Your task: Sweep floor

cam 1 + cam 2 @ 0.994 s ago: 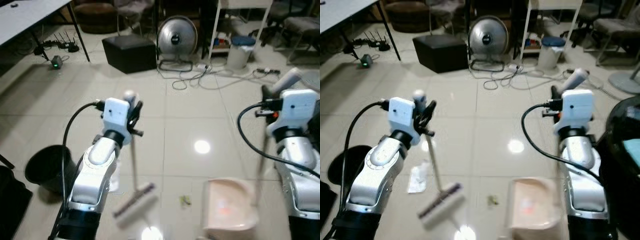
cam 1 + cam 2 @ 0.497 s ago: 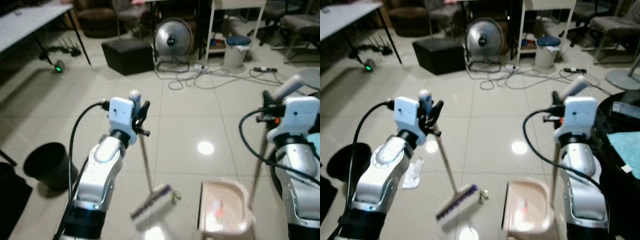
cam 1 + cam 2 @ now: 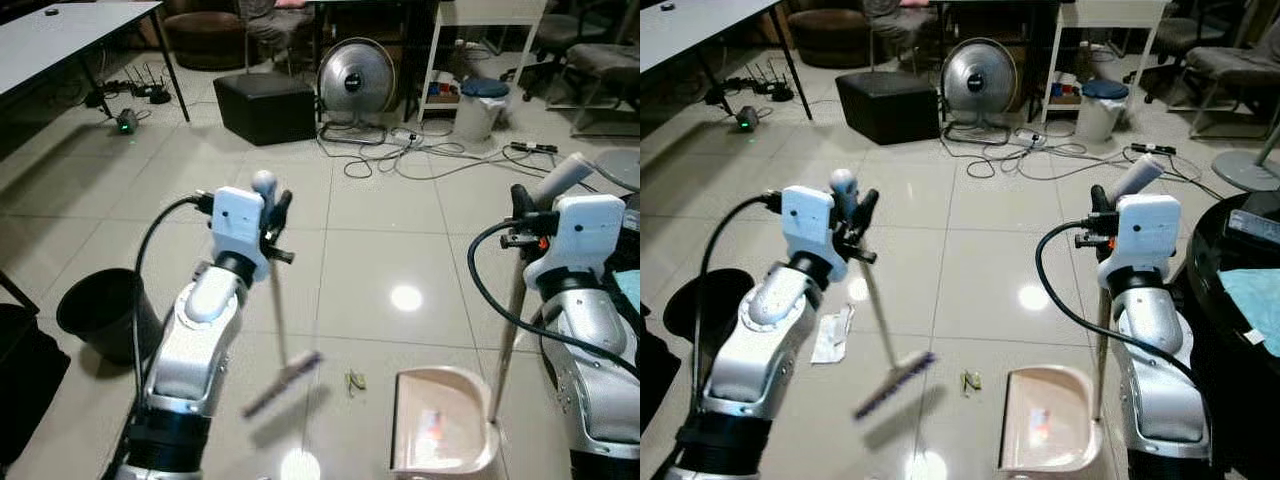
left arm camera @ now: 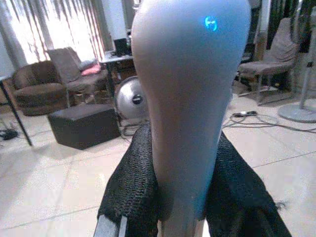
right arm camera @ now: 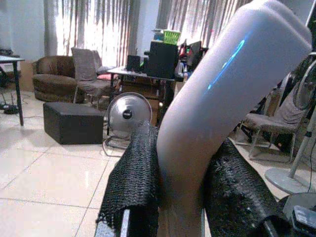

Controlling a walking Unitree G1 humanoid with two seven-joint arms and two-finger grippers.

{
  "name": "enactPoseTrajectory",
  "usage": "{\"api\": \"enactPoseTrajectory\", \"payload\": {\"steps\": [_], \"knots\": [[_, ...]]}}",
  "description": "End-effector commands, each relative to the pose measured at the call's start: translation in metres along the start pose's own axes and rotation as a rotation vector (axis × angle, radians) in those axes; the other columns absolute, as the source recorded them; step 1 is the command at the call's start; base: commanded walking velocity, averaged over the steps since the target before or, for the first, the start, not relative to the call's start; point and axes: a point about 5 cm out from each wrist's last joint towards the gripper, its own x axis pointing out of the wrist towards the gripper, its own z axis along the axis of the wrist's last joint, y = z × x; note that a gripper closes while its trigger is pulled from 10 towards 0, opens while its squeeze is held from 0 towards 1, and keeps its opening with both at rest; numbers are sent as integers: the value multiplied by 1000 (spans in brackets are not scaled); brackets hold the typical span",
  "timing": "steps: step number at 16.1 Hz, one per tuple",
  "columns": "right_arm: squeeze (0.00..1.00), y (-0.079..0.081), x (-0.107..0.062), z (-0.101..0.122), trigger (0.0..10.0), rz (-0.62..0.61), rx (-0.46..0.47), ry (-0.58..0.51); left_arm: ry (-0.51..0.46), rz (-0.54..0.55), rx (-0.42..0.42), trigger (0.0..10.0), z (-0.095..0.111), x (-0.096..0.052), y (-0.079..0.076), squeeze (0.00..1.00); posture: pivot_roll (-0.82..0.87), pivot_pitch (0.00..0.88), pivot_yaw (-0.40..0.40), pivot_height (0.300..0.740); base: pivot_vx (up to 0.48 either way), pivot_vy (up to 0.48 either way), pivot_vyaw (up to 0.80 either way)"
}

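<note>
Broom (image 3: 277, 330) near upright, blurred head (image 3: 281, 384) perhaps floorward.

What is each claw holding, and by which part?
The left claw grips the broom near the handle's top; the right claw grips the dustpan by its upright handle's top.

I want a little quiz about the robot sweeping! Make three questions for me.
1. True or false: the left gripper is shut on the broom.
2. What does the right gripper hold: A) the fan, B) the dustpan by its long handle, C) the black bin?
3. Fill the gap: the small green scrap lies on the floor between the broom's brush head and the ____.

Key: 1 true. 2 B. 3 dustpan.
</note>
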Motion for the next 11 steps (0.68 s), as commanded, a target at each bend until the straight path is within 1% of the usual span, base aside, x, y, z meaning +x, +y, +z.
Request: {"api": "enactPoseTrajectory", "payload": {"steps": [1,2,4,5,6,7,8,11], "knots": [[0,1,-1,8,10000,-2,38,-38,-36,-26,35,10000,6,-1,-4,0,-171,8,67,740,349,0,0],[0,1,1,8,10000,-11,52,-41,-49,-31,26,10000,8,2,-6,0,-173,5,57,740,364,0,-575],[0,2,8,9,10000,5,34,-44,-71,-11,26,10000,13,10,-5,0,-179,13,42,740,364,0,-669],[0,3,10,12,10000,12,10,-56,-73,-4,22,10000,14,10,-3,0,-187,14,46,740,375,0,0],[0,4,10,12,10000,20,6,-52,-61,8,39,10000,11,8,0,0,-187,14,47,740,375,0,0],[0,5,10,18,10000,24,7,-90,-44,41,29,10000,8,6,4,0,-193,16,54,740,386,0,0],[0,6,8,21,10000,28,18,-105,-43,54,27,10000,7,4,6,0,-195,18,52,740,416,0,0],[0,7,10,19,10000,47,9,-87,-46,63,33,10000,7,5,6,0,-181,17,42,740,423,0,0]]}}
